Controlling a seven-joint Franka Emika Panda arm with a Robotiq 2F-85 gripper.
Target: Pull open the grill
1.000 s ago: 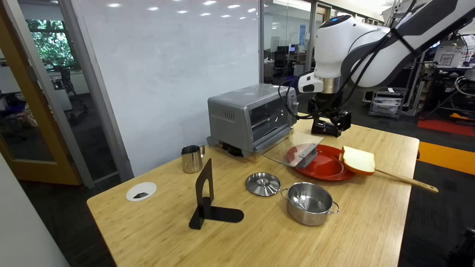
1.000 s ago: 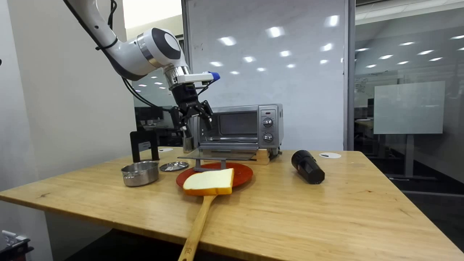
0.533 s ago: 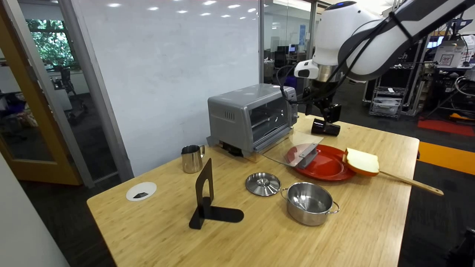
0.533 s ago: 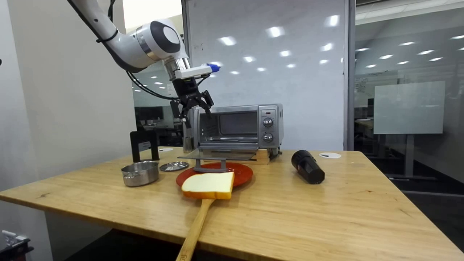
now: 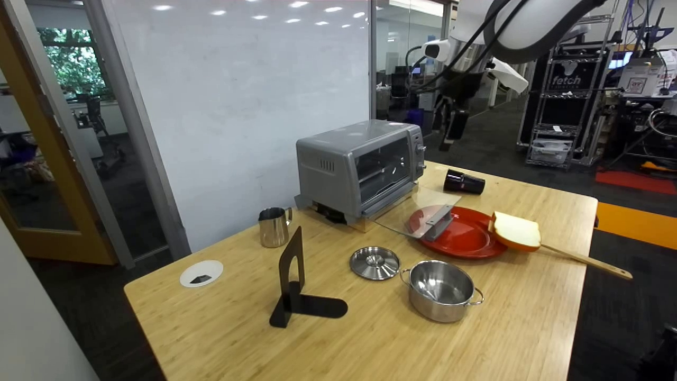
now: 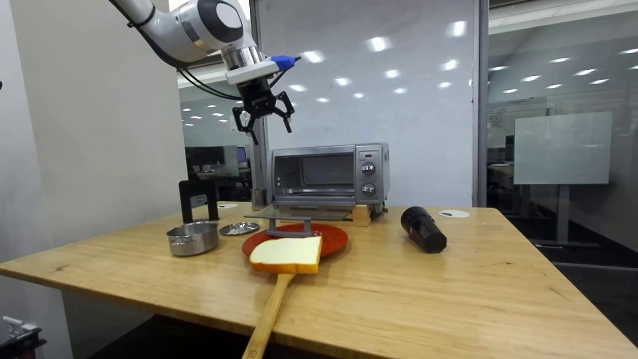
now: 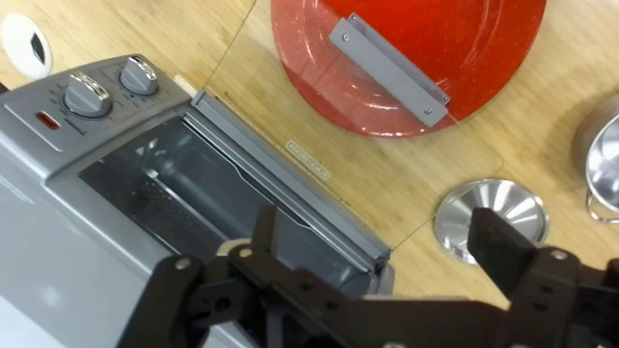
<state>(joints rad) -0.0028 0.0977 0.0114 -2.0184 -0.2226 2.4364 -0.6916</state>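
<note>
The grill is a boxy silver-grey toaster oven, standing against the whiteboard in both exterior views (image 5: 330, 164) (image 6: 372, 174). Its glass door (image 6: 314, 213) is folded down and lies roughly level in front of the open cavity. The door's grey handle (image 5: 438, 221) rests over the red plate; it also shows in the wrist view (image 7: 389, 70). My gripper (image 6: 272, 136) is open and empty, raised above the grill's knobless end and apart from it. In the wrist view its spread fingers (image 7: 373, 217) show in front of the grill's cavity and the pot lid, touching nothing visible.
A red plate (image 5: 470, 233) lies under the handle, with a bread slice (image 5: 515, 231) on a wooden paddle at its edge. A pot (image 5: 441, 291), a lid (image 5: 374, 263), a black stand (image 5: 293, 275), a metal jug (image 5: 273, 227) and a black cup (image 5: 464, 181) stand around.
My gripper has risen well above the table and the grill, and it stays open. The bread and paddle shifted slightly away from the grill early on. The door stays folded down.
</note>
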